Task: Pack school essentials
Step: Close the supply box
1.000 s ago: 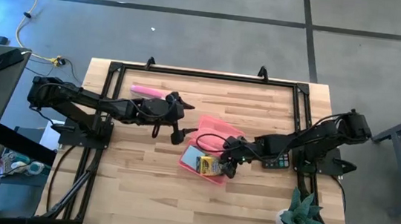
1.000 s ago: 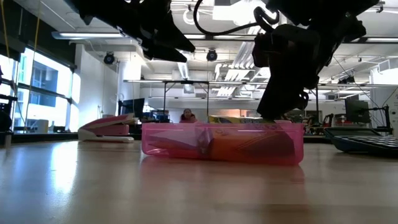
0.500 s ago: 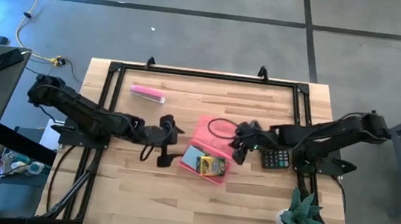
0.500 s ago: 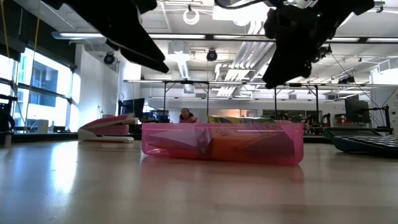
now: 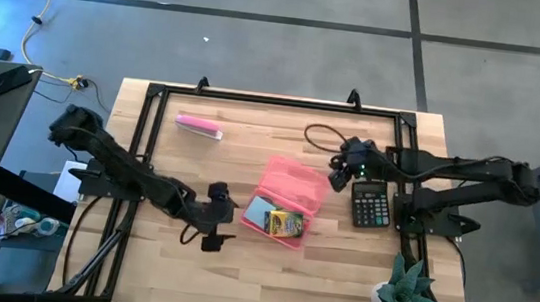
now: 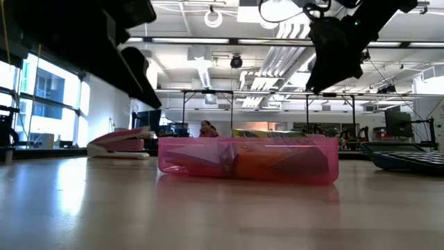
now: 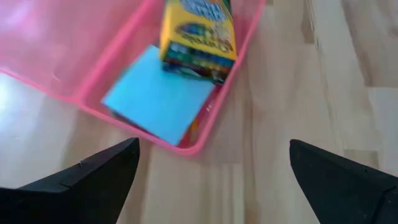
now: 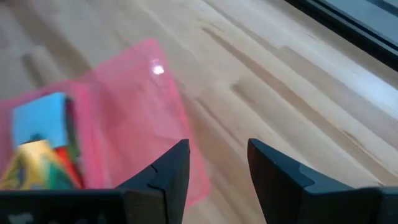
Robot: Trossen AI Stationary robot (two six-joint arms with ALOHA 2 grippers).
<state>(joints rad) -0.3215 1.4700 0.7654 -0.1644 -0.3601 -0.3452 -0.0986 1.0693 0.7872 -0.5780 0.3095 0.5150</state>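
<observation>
An open pink plastic case lies on the table's middle, and shows in the low view as a translucent pink box. In its tray lie a light-blue note pad and a yellow-green box, with a thin orange-red thing beside the pad. Scissors and pencils do not show. My left gripper is open, left of the case and toward the near edge; its fingers stand wide apart. My right gripper is open, right of the case lid and above the table.
A black calculator lies right of the case, close to my right gripper. A pink oblong bar lies near the far left corner. A potted plant stands at the near right corner. A black frame borders the table.
My left gripper has drawn back from beside the case's far left side toward the near edge. My right gripper has moved from over the yellow-green box up and toward the far right, and is off the case. The case has stayed in place.
</observation>
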